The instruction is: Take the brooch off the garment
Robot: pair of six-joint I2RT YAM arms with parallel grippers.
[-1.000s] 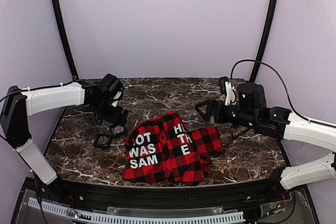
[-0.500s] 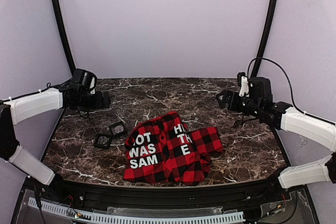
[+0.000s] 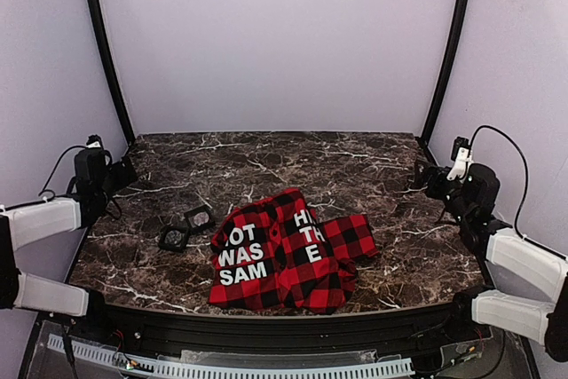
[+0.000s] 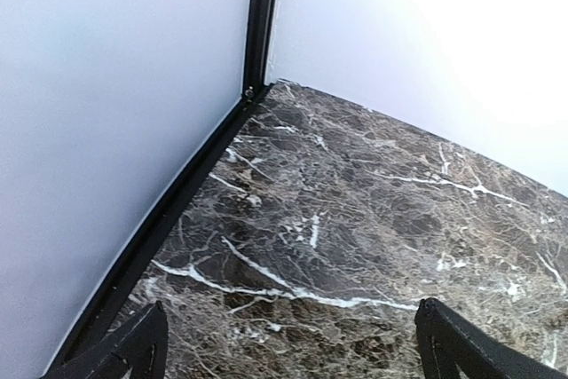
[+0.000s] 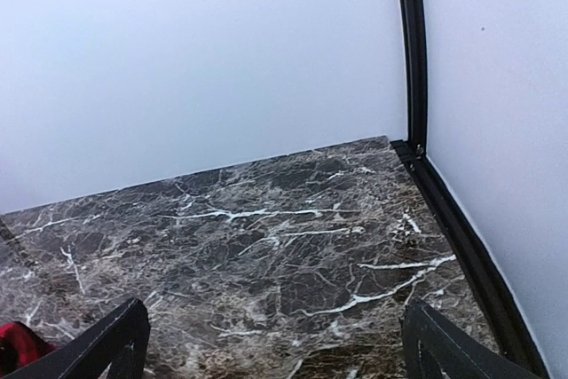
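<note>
Marble tabletop (image 3: 355, 157): garment (image 3: 284, 255) lies centre-front, inboard of both arms; left gripper (image 3: 122, 172) and right gripper (image 3: 421, 175) both spread wide; right probably marginally nearer; brooch not discernible.

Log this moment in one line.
left hand open, empty | right hand open, empty | garment untouched | brooch not discernible

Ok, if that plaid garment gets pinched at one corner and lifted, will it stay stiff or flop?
Probably flop: the garment lies rumpled in soft folds, so it should hang from the pinch. It looks like thin cloth, so likely light. Pushed on the marble table, it would probably bunch up before sliding.
</note>
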